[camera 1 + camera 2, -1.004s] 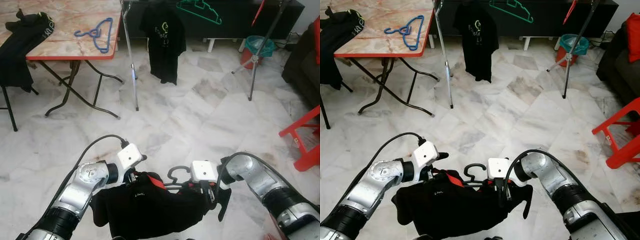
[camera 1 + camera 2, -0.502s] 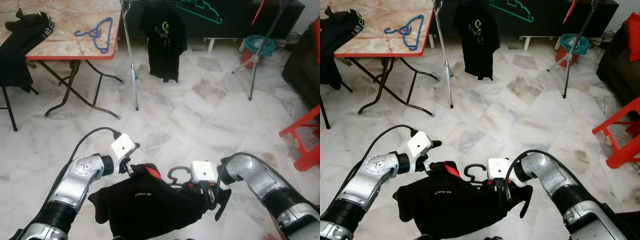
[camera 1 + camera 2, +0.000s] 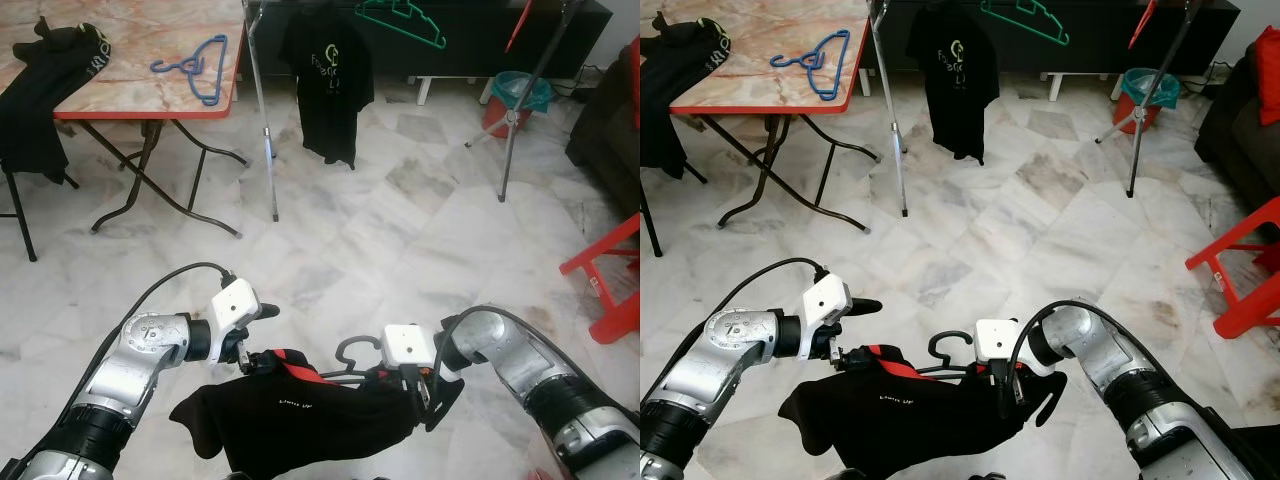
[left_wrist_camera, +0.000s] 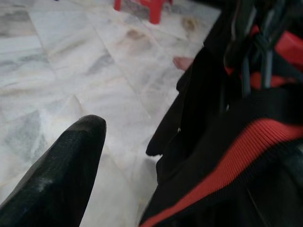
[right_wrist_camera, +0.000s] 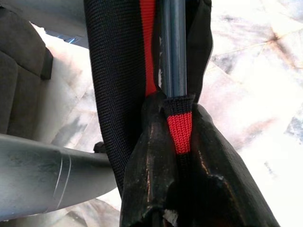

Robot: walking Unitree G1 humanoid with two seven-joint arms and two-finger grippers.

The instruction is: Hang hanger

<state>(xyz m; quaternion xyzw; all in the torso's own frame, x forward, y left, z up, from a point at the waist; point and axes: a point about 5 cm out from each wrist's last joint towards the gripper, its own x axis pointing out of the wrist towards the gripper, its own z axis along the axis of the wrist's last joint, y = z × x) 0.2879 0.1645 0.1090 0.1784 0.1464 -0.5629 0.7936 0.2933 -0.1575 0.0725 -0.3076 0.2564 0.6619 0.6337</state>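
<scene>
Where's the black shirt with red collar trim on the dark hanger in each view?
Left eye: black shirt with red collar trim, bottom centre, between both hands.
Right eye: bottom centre.
Left wrist: fills the side by the finger.
Right wrist: pinched in the right hand.
Shared landmark: red collar trim.

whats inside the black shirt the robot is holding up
A dark hanger: its hook pokes out of the red-trimmed collar of the black shirt. The right gripper clamps hanger bar and fabric together. The rest of the hanger is covered by the cloth.
</scene>
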